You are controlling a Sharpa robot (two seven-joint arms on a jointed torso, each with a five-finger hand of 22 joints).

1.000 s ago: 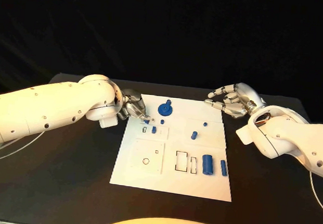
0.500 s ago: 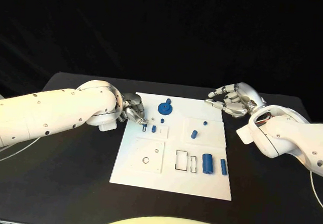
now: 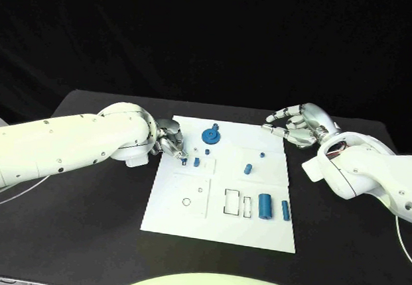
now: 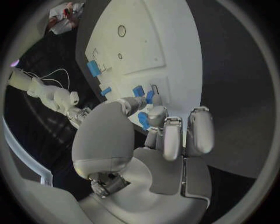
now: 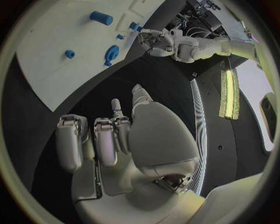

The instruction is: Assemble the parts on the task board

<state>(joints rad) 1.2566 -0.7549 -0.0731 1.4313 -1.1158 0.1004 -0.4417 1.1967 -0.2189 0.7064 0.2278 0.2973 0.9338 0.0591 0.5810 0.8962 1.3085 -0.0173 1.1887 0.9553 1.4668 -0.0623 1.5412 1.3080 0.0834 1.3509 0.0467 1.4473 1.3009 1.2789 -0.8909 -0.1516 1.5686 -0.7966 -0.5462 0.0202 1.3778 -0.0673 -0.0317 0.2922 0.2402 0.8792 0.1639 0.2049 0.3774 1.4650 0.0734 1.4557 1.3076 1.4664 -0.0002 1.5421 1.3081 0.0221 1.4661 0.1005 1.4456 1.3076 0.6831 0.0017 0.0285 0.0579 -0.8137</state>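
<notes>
The white task board [image 3: 218, 230] lies in the middle of the black table. My left hand [image 3: 168, 139] hovers over its far left edge, and its thumb and fingers pinch a small blue part [image 4: 143, 120] just above the board [image 4: 157, 42]. Two short blue pegs [image 3: 197, 162] [image 3: 206, 152] stand right beside it. A blue gear [image 3: 210, 137] sits at the far edge, and another peg [image 3: 247, 168] stands mid-board. My right hand [image 3: 296, 126] hangs by the far right corner, fingers curled in, holding nothing.
A thick blue cylinder [image 3: 264, 203] and a thinner one [image 3: 284, 210] lie on the board's right side, next to outlined rectangular slots [image 3: 232, 203]. A round hole outline [image 3: 188, 201] marks the left plate. Bare black table surrounds the board.
My left hand has crept slightly lower toward the board with the small part pinched. The right hand has stayed about where it was.
</notes>
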